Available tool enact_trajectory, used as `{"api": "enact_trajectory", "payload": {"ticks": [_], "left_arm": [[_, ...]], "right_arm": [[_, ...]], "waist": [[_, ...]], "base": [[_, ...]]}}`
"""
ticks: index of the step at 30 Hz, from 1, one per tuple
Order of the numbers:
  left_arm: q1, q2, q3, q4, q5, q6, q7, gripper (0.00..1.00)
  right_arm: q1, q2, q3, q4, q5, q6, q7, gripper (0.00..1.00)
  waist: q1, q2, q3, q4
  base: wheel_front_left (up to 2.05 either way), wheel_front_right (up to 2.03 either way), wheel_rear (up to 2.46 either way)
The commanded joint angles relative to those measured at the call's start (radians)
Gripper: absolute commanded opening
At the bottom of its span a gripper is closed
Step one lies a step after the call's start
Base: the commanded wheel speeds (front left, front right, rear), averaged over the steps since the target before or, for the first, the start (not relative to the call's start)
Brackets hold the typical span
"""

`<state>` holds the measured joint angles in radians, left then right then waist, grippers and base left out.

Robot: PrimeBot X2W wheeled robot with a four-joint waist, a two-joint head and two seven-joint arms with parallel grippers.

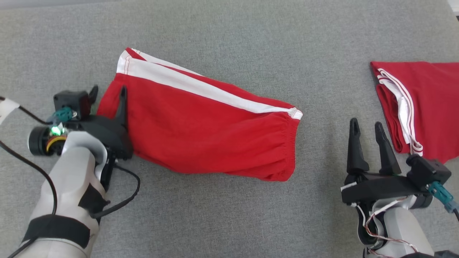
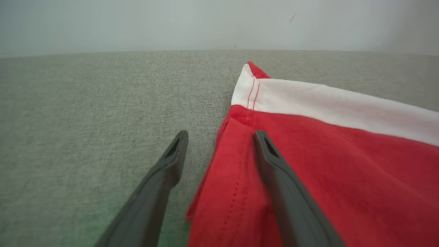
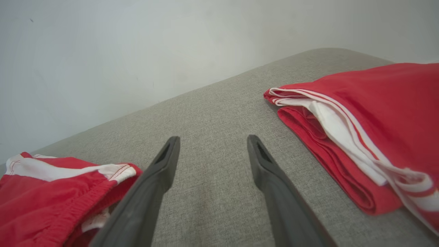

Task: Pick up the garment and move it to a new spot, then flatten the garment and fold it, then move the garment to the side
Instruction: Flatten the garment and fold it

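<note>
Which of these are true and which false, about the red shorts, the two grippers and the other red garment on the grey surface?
1. The left gripper is open at the red shorts' edge. True.
2. The right gripper is clamped on the shorts. False: it is open above the bare grey surface.
3. A second folded red garment lies on the robot's right. True.
4. The shorts carry a blue stripe. False: the stripe is white.
</note>
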<state>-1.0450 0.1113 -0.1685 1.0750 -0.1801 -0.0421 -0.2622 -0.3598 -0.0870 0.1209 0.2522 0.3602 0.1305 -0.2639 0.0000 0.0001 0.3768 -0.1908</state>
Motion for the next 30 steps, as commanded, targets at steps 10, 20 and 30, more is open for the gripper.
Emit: {"api": "enact_trajectory", "payload": {"ticks": [10,20,30], "left_arm": [[0.023,-0.029,-0.029,0.163,-0.042,-0.069,0.065,0.0],[0.082,-0.022,-0.022,0.179,-0.077,-0.068,0.017,0.0],[0.274,-0.036,0.017,0.058,-0.114,-0.004,-0.003,0.0]], "right_arm": [[0.018,0.015,-0.005,0.008,-0.009,0.0,0.0,1.0],[0.058,0.021,-0.015,0.029,-0.008,0.0,0.0,1.0],[0.125,0.016,0.01,0.077,-0.009,0.0,0.0,1.0]], "waist": [[0.0,-0.0001,-0.034,-0.006],[0.0,-0.0001,-0.123,0.005],[0.0,-0.0001,-0.24,0.08]], "base": [[0.0,0.0,0.0],[0.0,0.0,0.0],[0.0,0.0,0.0]]}}
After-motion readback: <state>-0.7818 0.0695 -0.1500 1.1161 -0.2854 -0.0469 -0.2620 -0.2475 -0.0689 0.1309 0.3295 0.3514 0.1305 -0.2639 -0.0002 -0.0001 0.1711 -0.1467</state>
